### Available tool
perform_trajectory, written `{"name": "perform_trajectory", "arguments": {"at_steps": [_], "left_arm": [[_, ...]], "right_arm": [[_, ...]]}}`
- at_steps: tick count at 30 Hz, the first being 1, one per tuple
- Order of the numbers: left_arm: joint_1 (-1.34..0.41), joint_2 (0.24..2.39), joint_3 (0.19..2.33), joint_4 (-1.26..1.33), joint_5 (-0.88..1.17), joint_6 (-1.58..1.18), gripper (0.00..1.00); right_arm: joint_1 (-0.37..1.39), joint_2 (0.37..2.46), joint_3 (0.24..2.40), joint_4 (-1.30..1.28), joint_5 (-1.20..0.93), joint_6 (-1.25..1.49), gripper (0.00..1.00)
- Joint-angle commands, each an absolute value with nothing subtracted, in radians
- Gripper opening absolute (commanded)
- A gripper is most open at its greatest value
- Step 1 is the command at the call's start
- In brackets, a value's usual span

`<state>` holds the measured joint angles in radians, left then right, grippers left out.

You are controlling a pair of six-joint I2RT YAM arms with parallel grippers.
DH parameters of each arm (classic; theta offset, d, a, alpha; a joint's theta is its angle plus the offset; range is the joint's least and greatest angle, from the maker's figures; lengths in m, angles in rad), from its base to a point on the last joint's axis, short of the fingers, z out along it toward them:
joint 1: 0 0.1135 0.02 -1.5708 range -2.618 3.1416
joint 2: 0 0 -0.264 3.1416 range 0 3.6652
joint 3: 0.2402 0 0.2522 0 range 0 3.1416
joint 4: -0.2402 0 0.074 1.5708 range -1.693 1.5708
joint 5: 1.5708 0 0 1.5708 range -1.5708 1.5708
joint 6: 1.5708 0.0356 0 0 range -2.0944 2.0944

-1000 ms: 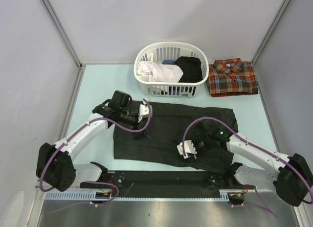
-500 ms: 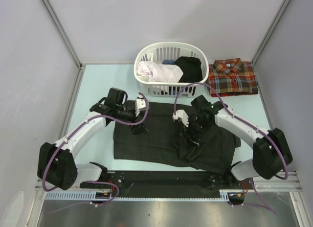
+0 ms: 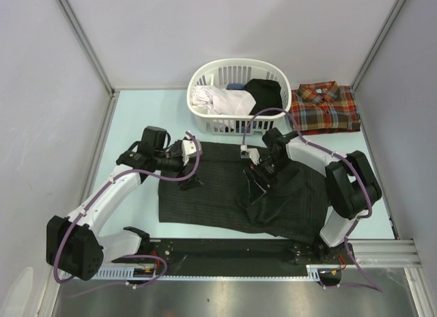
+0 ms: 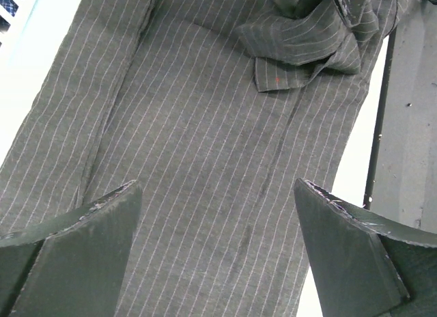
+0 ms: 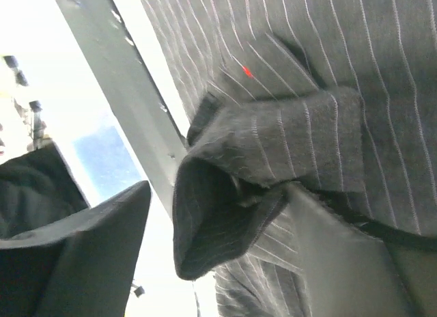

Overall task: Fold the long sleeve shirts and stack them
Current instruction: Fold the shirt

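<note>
Black-charcoal pinstriped button-up shirt (image 3: 205, 190) lies spread on the pale surface (image 3: 133, 119), one sleeve (image 3: 254, 186) bunched mid-body. Left tool (image 4: 217, 190) gapes empty above it. Right tool (image 5: 218, 194) stands wide, cuff (image 5: 225, 221) loose between its jaws. Risk: cuff snags that tool on lift-off, dragging the fold askew.

Left arm (image 3: 109, 193) reaches forward from its base at lower left, elbow bent, wrist turned inward toward the right. Left claw (image 3: 189, 182) tilts down, jaws spread wide; both dark fingers (image 4: 75, 252) show at the bottom of the left wrist view. Right arm (image 3: 348, 180) is folded tight, upper link standing up, forearm running left. Right claw (image 3: 255, 183) points down-left, jaws parted, fingers (image 5: 82, 252) well apart, not clamped.
</note>
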<state>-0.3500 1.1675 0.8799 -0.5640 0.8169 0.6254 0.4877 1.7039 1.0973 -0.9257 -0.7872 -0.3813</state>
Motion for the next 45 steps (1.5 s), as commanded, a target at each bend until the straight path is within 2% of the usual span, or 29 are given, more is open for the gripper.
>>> {"name": "perform_trajectory", "arguments": {"at_steps": [1, 4, 7, 8, 10, 11, 12, 13, 17, 20, 24, 27, 33, 38, 42, 45], "left_arm": [[-0.337, 1.126, 0.865, -0.561, 0.818, 0.607, 0.97], [-0.334, 1.124, 0.865, -0.557, 0.802, 0.598, 0.97], [-0.322, 1.127, 0.873, -0.54, 0.77, 0.562, 0.98], [-0.316, 1.129, 0.874, -0.537, 0.766, 0.548, 0.98], [-0.298, 1.126, 0.882, -0.532, 0.758, 0.538, 0.98], [-0.293, 1.124, 0.885, -0.532, 0.762, 0.535, 0.98], [-0.287, 1.121, 0.888, -0.538, 0.797, 0.538, 0.99], [-0.287, 1.112, 0.89, -0.548, 0.822, 0.561, 0.99], [-0.301, 1.109, 0.885, -0.564, 1.004, 0.583, 0.98], [-0.391, 1.127, 0.885, -0.537, 1.048, 0.623, 0.97], [-0.469, 1.091, 0.795, -0.214, 1.011, 0.45, 0.98], [-0.497, 1.068, 0.741, 0.036, 0.97, 0.301, 0.99], [-0.641, 1.057, 0.667, 0.165, 0.911, 0.287, 0.99], [-0.736, 1.123, 0.649, 0.27, 0.902, 0.229, 0.99], [-0.749, 1.167, 0.632, 0.354, 0.899, 0.161, 1.0], [-0.755, 1.173, 0.629, 0.388, 0.908, 0.208, 1.0]], "right_arm": [[0.488, 1.75, 1.196, -0.951, -0.885, -0.256, 0.91], [0.521, 1.776, 1.226, -0.94, -0.85, -0.209, 0.93], [0.563, 1.784, 1.218, -0.902, -0.755, -0.183, 0.81], [0.564, 1.787, 1.219, -0.899, -0.743, -0.181, 0.64], [0.569, 1.784, 1.229, -0.9, -0.703, -0.186, 0.4], [0.569, 1.776, 1.233, -0.908, -0.696, -0.213, 0.24], [0.558, 1.751, 1.236, -0.91, -0.706, -0.241, 0.17], [0.548, 1.724, 1.239, -0.91, -0.728, -0.267, 0.01], [0.515, 1.547, 1.235, -0.862, -0.865, -0.51, 0.0], [0.529, 1.39, 1.21, -0.751, -0.905, -0.65, 0.0], [0.575, 1.309, 1.232, -0.767, -0.913, -0.87, 0.0], [0.618, 1.284, 1.265, -0.866, -0.887, -1.044, 0.0], [0.751, 1.201, 1.223, -0.985, -0.761, -1.363, 0.0], [0.833, 1.141, 1.164, -0.97, -0.651, -1.436, 0.0], [0.862, 1.109, 1.154, -0.991, -0.615, -1.505, 0.0], [0.877, 1.092, 1.149, -1.034, -0.601, -1.574, 0.0]]}}
